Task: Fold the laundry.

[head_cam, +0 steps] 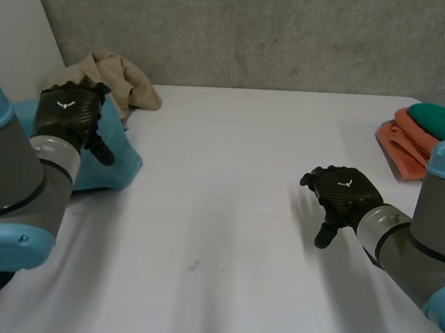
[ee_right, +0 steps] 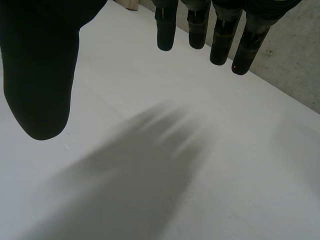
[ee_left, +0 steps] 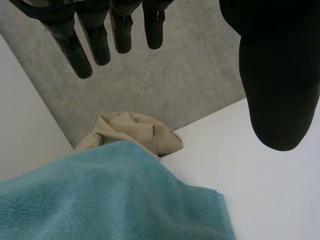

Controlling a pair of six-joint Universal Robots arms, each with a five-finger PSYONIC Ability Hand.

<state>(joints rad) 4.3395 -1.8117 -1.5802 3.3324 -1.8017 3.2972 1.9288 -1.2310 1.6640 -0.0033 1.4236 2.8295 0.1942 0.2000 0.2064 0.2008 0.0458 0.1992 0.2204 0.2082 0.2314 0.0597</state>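
Two pieces look done: an orange piece (head_cam: 401, 150) and a green piece (head_cam: 438, 119) lie folded and stacked at the table's (head_cam: 227, 211) far right edge, beside your right arm.

Left to do: a teal cloth (head_cam: 122, 160) lies crumpled at the table's left edge, and a tan garment (head_cam: 111, 75) is bunched in the far left corner, touching it. Neither shows a fold, so you're roughly halfway (my estimate, if these four are the whole load).

Your left hand (head_cam: 68, 114) hangs over the teal cloth. Its wrist view shows the fingers (ee_left: 100, 45) straight, thumb well apart, the cloth below the palm and not grasped.

Your right hand (head_cam: 346, 194) hovers over bare table right of centre, well apart from any laundry. Its fingers (ee_right: 220, 40) are straight, thumb spread, holding nothing.

The middle of the table is free for spreading the teal cloth, likely your next piece.
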